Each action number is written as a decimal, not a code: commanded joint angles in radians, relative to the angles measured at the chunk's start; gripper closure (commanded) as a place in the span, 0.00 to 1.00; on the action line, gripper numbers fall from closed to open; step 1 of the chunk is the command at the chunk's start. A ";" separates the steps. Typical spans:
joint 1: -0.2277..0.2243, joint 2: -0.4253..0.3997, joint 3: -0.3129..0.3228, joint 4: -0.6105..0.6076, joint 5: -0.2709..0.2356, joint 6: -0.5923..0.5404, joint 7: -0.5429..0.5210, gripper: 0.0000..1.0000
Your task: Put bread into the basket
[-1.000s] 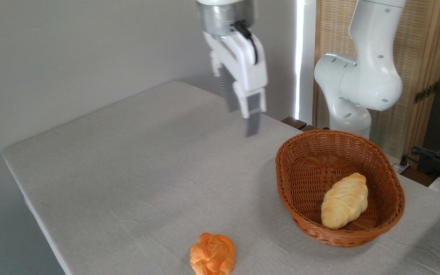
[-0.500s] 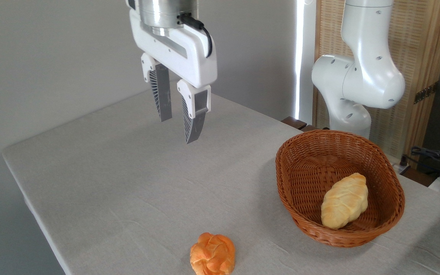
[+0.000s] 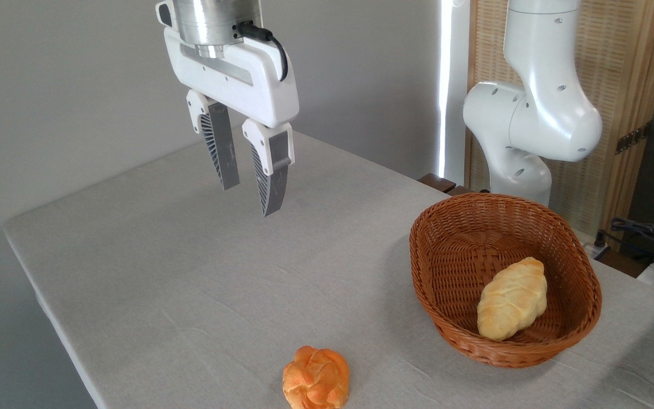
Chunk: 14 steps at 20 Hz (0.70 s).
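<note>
1. You're seeing the claw (image 3: 250, 199) hanging over the far left part of the bench (image 3: 202, 272), well up off the cloth. Its two ribbed fingers (image 3: 220, 150) are pointing down w/ a clear gap between them, so it's standing open and carrying nothing.
2. Vs. half a sec ago, the claw is sitting a bit further left and slightly lower in the pic. Vs. a full sec ago, it's well left of where it was; back then it was turned edge-on nr the middle of the back edge, so you couldn't judge the gap.
3. The bread (image 3: 511, 307) is lying inside the basket (image 3: 446, 227), toward the near right end, tilted diagonally w/ one tapered tip resting up against the near wall. It's sitting in the same spot as in both earlier pics.
4. The basket is standing on the right side of the bench, just in front of the arm's white base (image 3: 517, 170); no shift there either.
5. The orange bun (image 3: 315, 378) is lying at the front edge of the bench, well apart from the basket and far below the claw. It isn't moving btw pics.
6. The arm's upper link (image 3: 543, 68) is leaning slightly more to the left than a sec ago.
</note>
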 commanded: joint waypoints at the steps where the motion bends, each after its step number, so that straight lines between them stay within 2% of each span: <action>1: 0.011 0.016 -0.004 0.036 0.014 -0.034 -0.010 0.00; 5: 0.011 0.016 0.009 0.048 0.028 -0.052 0.047 0.00; 14: 0.001 0.019 0.038 0.071 0.031 -0.054 0.047 0.00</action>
